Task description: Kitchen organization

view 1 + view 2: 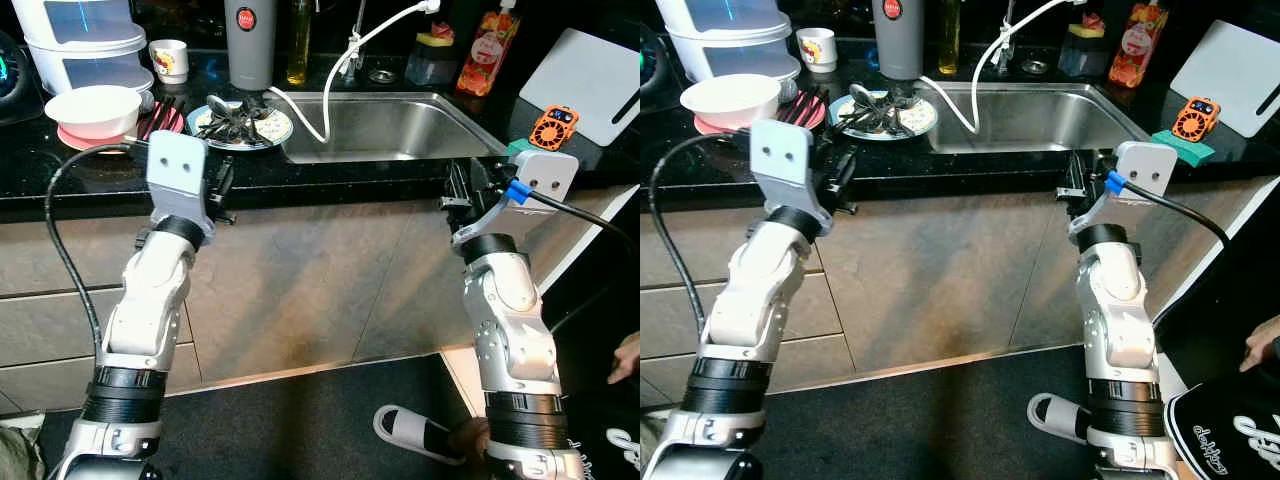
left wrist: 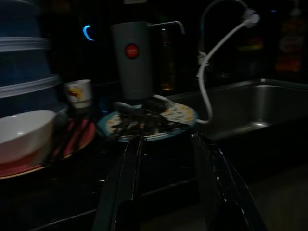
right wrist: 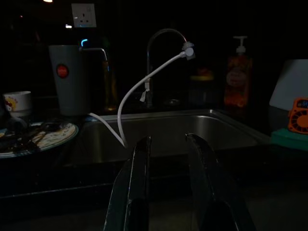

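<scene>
Left gripper [image 1: 222,192]: raised at the front edge of the black counter [image 1: 60,180], at about 9 o'clock in the head view. Its two black fingers [image 2: 120,187] are apart and hold nothing.
Right gripper [image 1: 462,188]: raised at the counter edge at about 3 o'clock, in front of the right part of the sink [image 1: 400,125]. The fingers are apart with a gap between them, nothing inside.
Plate [image 1: 275,128]: patterned, on the counter just beside the sink's left rim, at 11 o'clock. On it lies a pile of dark utensils [image 1: 232,118]; they look like spoons and forks, but the wrist view is dark and I cannot tell exactly.
White bowl [image 1: 93,108]: on a pink plate [image 1: 72,138] at 10 o'clock, left of the patterned plate.
Grey jug [image 1: 250,42]: upright behind the plate, red round mark on it.
Small cup [image 1: 169,59]: left of the jug.
White hose [image 1: 330,85]: hangs from the tap over the sink's left rim.
Orange bottle [image 1: 488,50]: behind the sink, at 1 o'clock.
White board [image 1: 592,82]: leaning at 2 o'clock, an orange gadget [image 1: 553,126] in front of it.
Person: a hand [image 1: 628,357] and a slipper [image 1: 412,433] at 5 o'clock.
</scene>
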